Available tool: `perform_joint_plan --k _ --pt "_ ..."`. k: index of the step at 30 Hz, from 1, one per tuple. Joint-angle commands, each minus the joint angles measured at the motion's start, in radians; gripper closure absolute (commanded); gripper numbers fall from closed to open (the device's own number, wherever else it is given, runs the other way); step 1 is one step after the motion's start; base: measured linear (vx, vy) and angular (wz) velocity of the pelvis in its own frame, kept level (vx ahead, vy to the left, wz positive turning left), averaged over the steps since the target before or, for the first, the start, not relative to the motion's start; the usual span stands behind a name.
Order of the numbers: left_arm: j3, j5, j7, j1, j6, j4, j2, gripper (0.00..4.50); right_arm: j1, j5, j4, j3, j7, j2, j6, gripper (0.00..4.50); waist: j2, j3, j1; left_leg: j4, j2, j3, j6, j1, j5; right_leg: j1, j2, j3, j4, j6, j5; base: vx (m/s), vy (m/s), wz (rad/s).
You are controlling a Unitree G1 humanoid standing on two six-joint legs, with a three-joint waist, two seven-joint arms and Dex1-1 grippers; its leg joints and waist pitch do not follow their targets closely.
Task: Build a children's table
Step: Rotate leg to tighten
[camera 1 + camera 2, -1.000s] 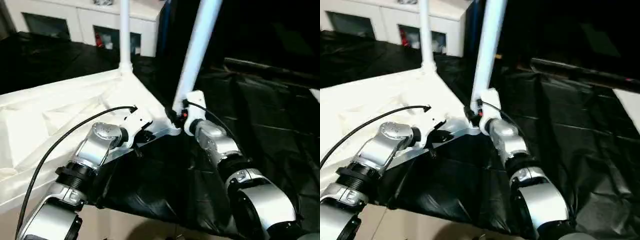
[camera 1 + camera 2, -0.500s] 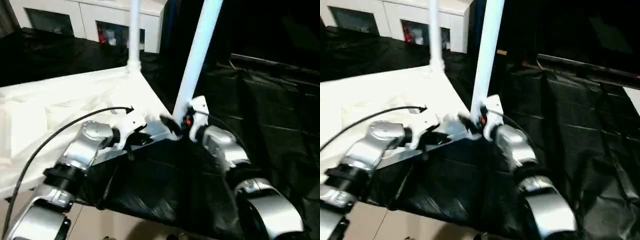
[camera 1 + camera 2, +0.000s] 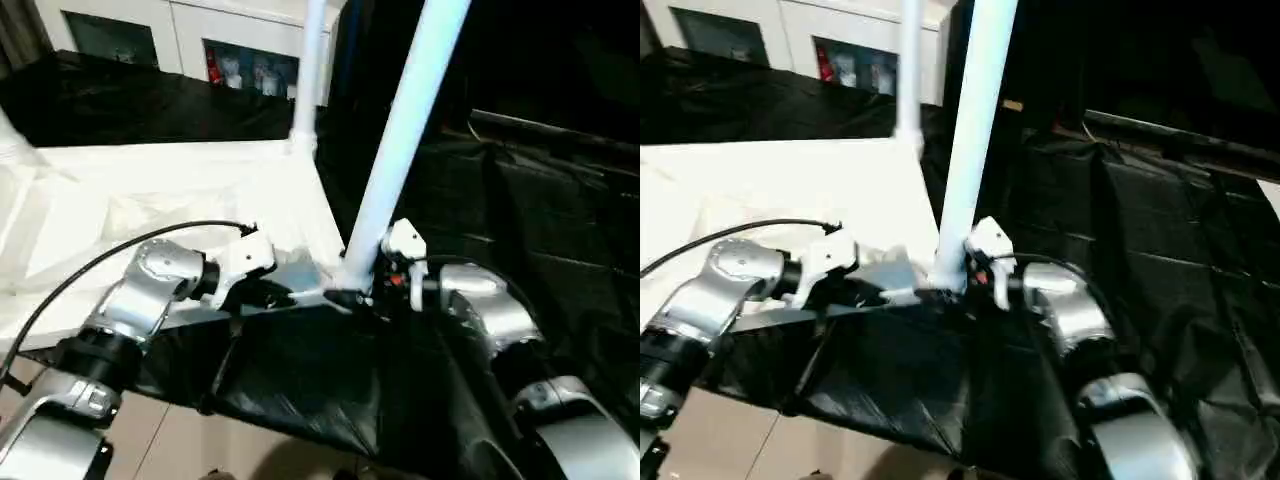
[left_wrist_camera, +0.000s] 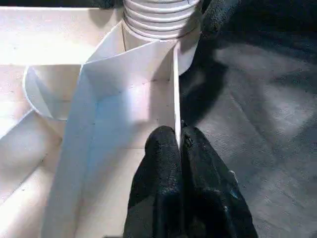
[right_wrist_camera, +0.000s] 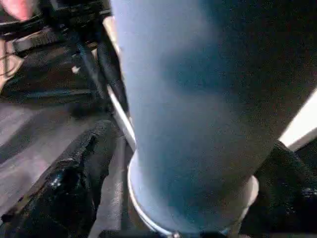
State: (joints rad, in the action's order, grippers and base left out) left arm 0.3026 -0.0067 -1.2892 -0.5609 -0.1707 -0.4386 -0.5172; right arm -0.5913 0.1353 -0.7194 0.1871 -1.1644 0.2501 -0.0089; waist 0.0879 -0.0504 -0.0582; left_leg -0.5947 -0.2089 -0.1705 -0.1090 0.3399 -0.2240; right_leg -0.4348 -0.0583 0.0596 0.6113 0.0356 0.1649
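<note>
Tabletop lies underside-up on the black-draped surface: light, stiff plastic; left tool pinches its thin rim, right tool wide around the near leg, best held low

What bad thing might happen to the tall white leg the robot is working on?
1. The near white tube leg leans in its corner socket; with the right gripper jaws wide around its base rather than clamped, it might tip or pop out.
2. The left gripper pinches only a thin rim of the white ribbed plastic tabletop, so the top could slip or twist.
</note>
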Motion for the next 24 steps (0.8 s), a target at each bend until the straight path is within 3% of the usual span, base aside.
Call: perform_joint_plan --k 1,12,14,17,18,20,22,24 --pt "0.035 -0.023 -0.054 -0.003 0.022 0.041 0.009 4.50 0.010 -0.003 0.028 0.031 -0.038 0.005 0.024 0.83 -0.016 0.062 0.003 0.068 -0.023 -0.006 0.060 0.003 -0.061 0.075 -0.072 -0.050 -0.050 0.250 0.099 0.000 0.000 0.00" --pt "0.021 -0.039 -0.086 -0.003 0.007 0.025 0.002 4.50 0.056 0.008 0.084 0.035 -0.032 -0.007 0.085 1.65 -0.019 0.062 -0.003 0.069 -0.022 -0.004 0.041 0.004 -0.070 0.077 -0.072 -0.049 -0.051 0.238 0.118 0.000 0.000 0.00" --pt "0.005 -0.038 -0.039 -0.004 -0.029 0.025 0.025 4.50 0.065 0.008 0.062 -0.001 0.082 -0.048 0.109 1.68 -0.021 0.060 -0.002 0.071 -0.022 -0.004 0.029 0.002 -0.080 0.075 -0.072 -0.049 -0.053 0.232 0.138 0.000 0.000 0.00" --pt "0.000 0.005 0.068 -0.019 -0.059 -0.008 0.058 4.50 0.058 -0.030 0.007 -0.027 0.257 -0.092 0.099 1.74 -0.019 0.056 0.003 0.075 -0.020 -0.001 -0.007 0.003 -0.126 0.075 -0.074 -0.048 -0.065 0.197 0.252 0.000 0.000 0.00" --pt "-0.003 0.011 0.097 -0.024 -0.077 -0.017 0.071 4.50 0.052 -0.038 -0.012 -0.036 0.310 -0.107 0.105 1.74 -0.016 0.055 0.004 0.075 -0.018 -0.001 -0.009 0.002 -0.137 0.075 -0.073 -0.048 -0.070 0.184 0.281 0.000 0.000 0.00" --pt "-0.013 0.026 0.196 -0.042 -0.113 -0.050 0.130 4.50 0.034 -0.044 -0.061 -0.069 0.459 -0.161 0.127 1.75 -0.018 0.052 0.009 0.077 -0.017 0.000 -0.016 -0.005 -0.169 0.066 -0.073 -0.048 -0.080 0.158 0.362 0.000 0.000 0.00" --pt "-0.019 0.034 0.263 -0.052 -0.137 -0.069 0.176 4.50 0.015 -0.047 -0.104 -0.090 0.567 -0.202 0.135 1.75 -0.017 0.051 0.013 0.079 -0.018 0.004 -0.021 -0.006 -0.194 0.067 -0.076 -0.046 -0.085 0.140 0.419 0.000 0.000 0.00" --pt "-0.025 0.039 0.317 -0.061 -0.156 -0.083 0.214 4.50 -0.004 -0.048 -0.140 -0.102 0.641 -0.233 0.130 1.75 -0.018 0.049 0.016 0.080 -0.018 0.005 -0.019 -0.007 -0.209 0.064 -0.076 -0.046 -0.090 0.132 0.440 0.000 0.000 0.00"
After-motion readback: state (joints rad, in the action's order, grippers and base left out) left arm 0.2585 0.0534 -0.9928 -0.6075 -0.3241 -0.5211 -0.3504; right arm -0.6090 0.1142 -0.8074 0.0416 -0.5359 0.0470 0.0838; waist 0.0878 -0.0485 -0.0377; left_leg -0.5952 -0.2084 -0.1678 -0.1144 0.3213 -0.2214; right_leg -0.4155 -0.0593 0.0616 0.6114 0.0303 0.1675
